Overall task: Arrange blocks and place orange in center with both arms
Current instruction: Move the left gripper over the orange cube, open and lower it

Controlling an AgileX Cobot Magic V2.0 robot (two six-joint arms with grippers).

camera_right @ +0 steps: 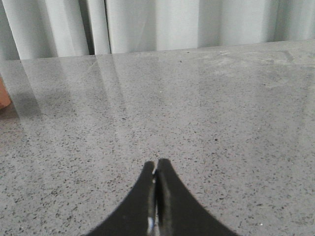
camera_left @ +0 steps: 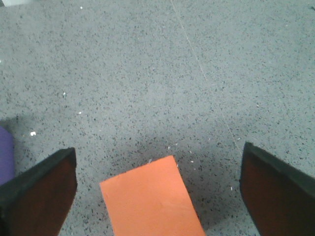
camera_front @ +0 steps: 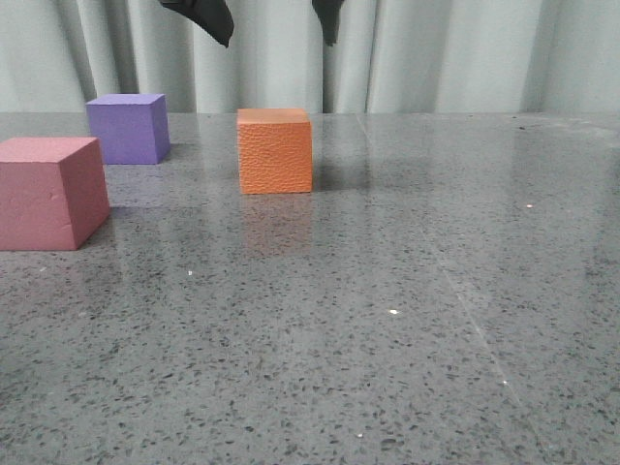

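Our left gripper [camera_left: 157, 196] hangs spread wide above the orange cube [camera_front: 275, 151], gripping nothing, while the right gripper [camera_right: 155, 196] sits pinched together and empty. We'd say the orange is roughly central but the purple cube [camera_front: 128, 128] and pink-red cube [camera_front: 50, 192] both sit to its left, so arranging remains; orange looks pebbly, matte.

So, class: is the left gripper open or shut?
Open. The left gripper has its fingers spread wide, apart from the orange cube between them.

A lab-like test bench is showing: a speckled grey tabletop [camera_front: 407, 320] sitting before a plain pale curtain [camera_front: 436, 53].
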